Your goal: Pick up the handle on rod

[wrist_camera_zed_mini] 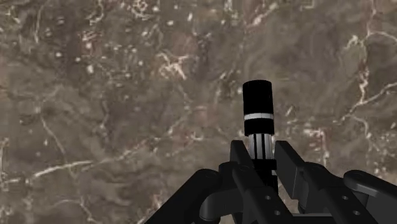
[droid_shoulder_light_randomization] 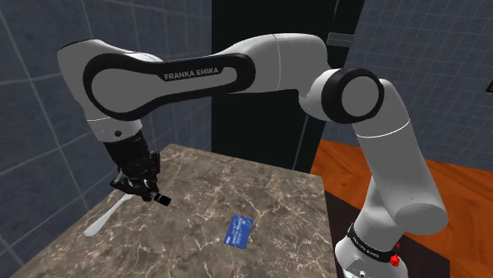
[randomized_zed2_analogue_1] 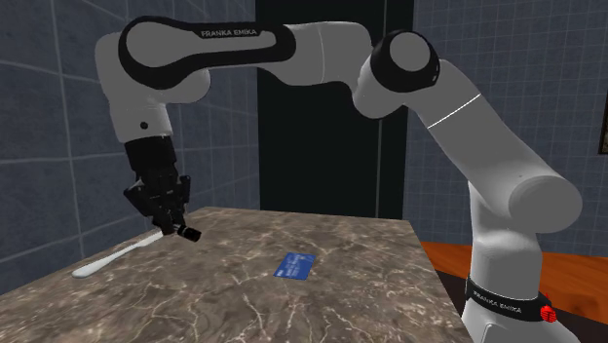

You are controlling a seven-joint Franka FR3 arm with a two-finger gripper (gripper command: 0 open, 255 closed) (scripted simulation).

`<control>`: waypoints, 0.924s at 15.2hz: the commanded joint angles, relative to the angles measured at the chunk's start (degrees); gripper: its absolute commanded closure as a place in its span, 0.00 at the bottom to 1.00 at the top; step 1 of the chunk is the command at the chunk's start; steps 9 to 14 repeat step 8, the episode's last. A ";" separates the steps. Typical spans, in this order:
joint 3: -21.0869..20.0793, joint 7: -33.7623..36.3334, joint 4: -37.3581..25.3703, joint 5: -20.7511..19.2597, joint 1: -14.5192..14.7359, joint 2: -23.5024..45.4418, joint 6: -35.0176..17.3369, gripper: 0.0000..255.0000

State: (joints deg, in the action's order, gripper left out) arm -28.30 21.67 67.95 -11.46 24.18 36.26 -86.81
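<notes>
Pretty tall pose here: the white arm (droid_shoulder_light_randomization: 197, 75) goes up from its base, elbow high, forearm stretched out toward the shoulder view's left, wrist (droid_shoulder_light_randomization: 118, 130) bent downward. The black pincer (droid_shoulder_light_randomization: 144, 189) points down at a slight tilt, fingers (wrist_camera_zed_mini: 240, 162) clamped on a short black handle on rod (wrist_camera_zed_mini: 258, 105) sticking out past the tips.

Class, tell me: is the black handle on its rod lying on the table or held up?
Held up: the gripper clasps the handle by its rod, above the marble table.
</notes>
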 commanded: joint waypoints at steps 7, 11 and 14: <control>-0.06 -0.12 -6.39 -0.04 1.12 0.34 5.90 1.00; -0.06 -0.12 -6.38 -0.03 1.11 0.33 5.90 1.00; -0.06 -0.12 -6.38 -0.03 1.11 0.33 5.90 1.00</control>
